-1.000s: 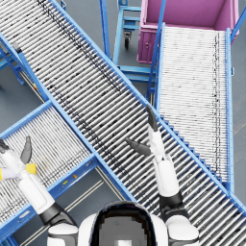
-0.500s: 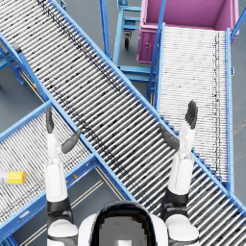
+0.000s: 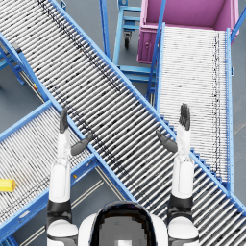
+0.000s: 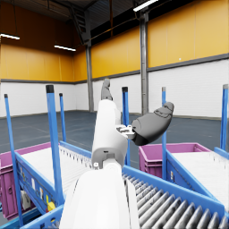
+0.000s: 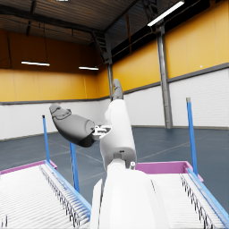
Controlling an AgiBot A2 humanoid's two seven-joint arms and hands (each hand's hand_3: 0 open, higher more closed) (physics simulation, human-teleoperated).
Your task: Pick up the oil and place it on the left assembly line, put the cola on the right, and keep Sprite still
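Reading this as the pause between steps: the oil (image 3: 6, 185), a small yellow shape, lies on the left assembly line (image 3: 29, 153) right at the picture's left edge, so I judge the first placement done. My left hand (image 3: 64, 126) and right hand (image 3: 183, 124) are both raised over the conveyors, fingers spread apart and holding nothing. Neither the cola nor the Sprite shows in any view, so my next move calls for finding the cola before I reach, then carrying it to the right line (image 3: 192, 72) while leaving the Sprite alone. Against half a second ago, the oil has slid further toward the picture's edge, my left hand has shifted a little inward toward the long central conveyor (image 3: 110, 110), and the right hand sits about where it was
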